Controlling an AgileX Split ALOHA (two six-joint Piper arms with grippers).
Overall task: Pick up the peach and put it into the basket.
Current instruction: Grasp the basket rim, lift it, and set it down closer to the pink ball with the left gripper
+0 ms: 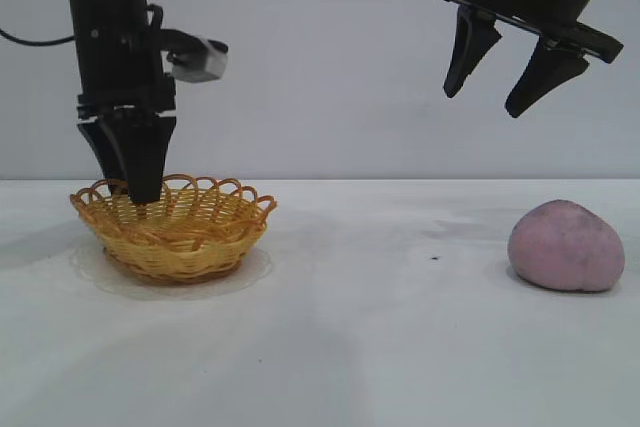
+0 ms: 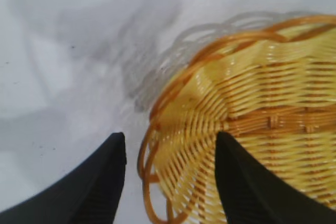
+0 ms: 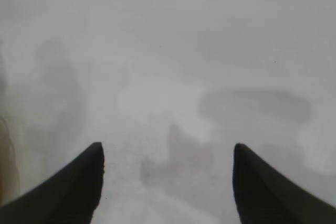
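Left end effector straddles the empty basket rim; peach sits well apart.

Your exterior camera sits low, almost level with the tabletop, and faces both arms against a plain wall; it takes in the basket at its left and the peach at its right from a middling range. Your left wrist camera looks steeply down past the left claw, very near the basket, so its rim and weave fill much of the view. That basket rim is what it shares with the exterior view. Your right wrist camera looks down at a slant between the right claw fingers from higher up, sharing only bare tabletop and a sliver of an object at its own left edge with the exterior view.
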